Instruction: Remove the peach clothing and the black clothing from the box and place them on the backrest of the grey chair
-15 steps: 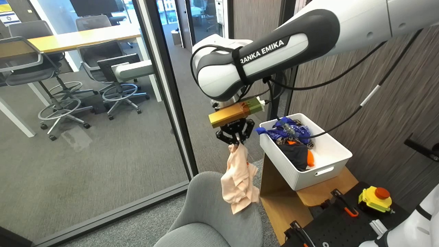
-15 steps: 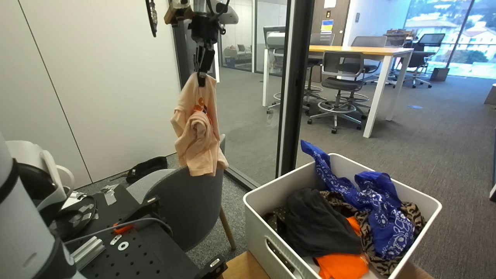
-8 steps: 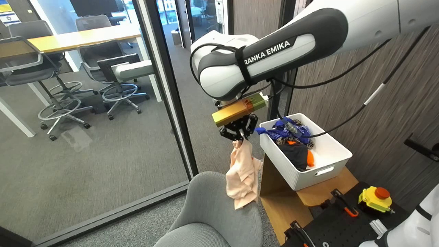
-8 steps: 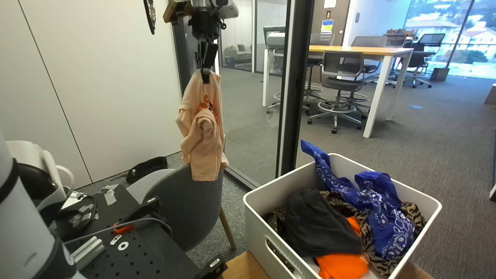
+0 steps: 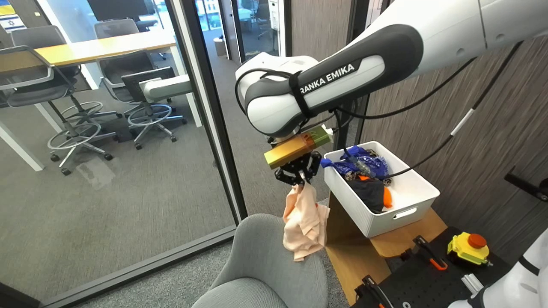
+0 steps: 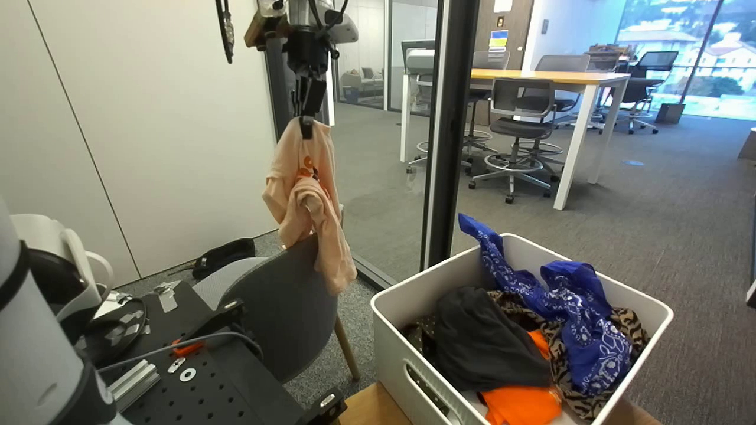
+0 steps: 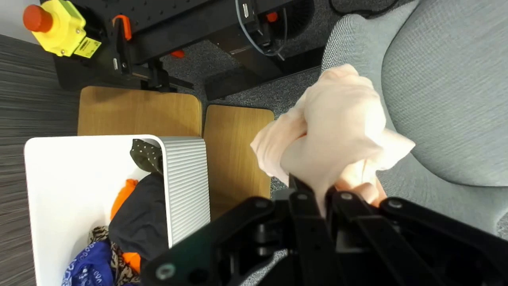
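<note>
My gripper (image 5: 301, 181) is shut on the top of the peach clothing (image 5: 305, 229), which hangs below it over the grey chair (image 5: 257, 246). In an exterior view, the gripper (image 6: 306, 127) is above the backrest of the chair (image 6: 283, 313), and the lower end of the peach clothing (image 6: 322, 218) lies across its top edge. In the wrist view, the peach clothing (image 7: 337, 123) bunches between the fingers (image 7: 317, 194). The black clothing (image 6: 484, 342) lies in the white box (image 6: 391, 348), and also shows in the wrist view (image 7: 141, 214).
The box also holds a blue bandana (image 6: 582, 324), orange cloth (image 6: 522, 404) and patterned cloth. It stands on a wooden stand (image 5: 355, 261) beside the chair. A black pegboard table (image 6: 207, 389) and a yellow emergency stop (image 5: 469, 248) are close by. A glass wall stands behind the chair.
The gripper first rose, then came down with the peach clothing. The clothing's lower end has shifted and now bends over the backrest's top edge. The black clothing has not moved.
</note>
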